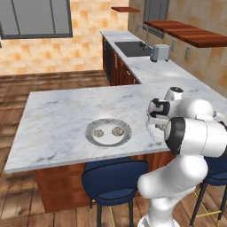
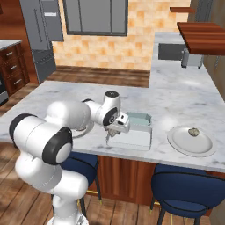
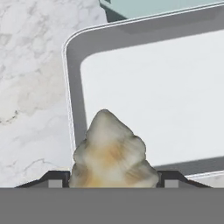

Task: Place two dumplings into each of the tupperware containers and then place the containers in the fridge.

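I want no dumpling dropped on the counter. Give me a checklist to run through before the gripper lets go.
1. Dumpling held between the gripper fingertips: ok.
2. Gripper above the see-through grey container: ok in the hand view, though the dumpling sits near the tub's rim.
3. Grey container free of other pieces: ok, its floor looks bare.
4. Blue-green container out of the way: ok, it sits just beyond the grey one.
5. Drop height low enough: cannot tell.
6. Dumplings left to fetch: ok, two lie on the plate.
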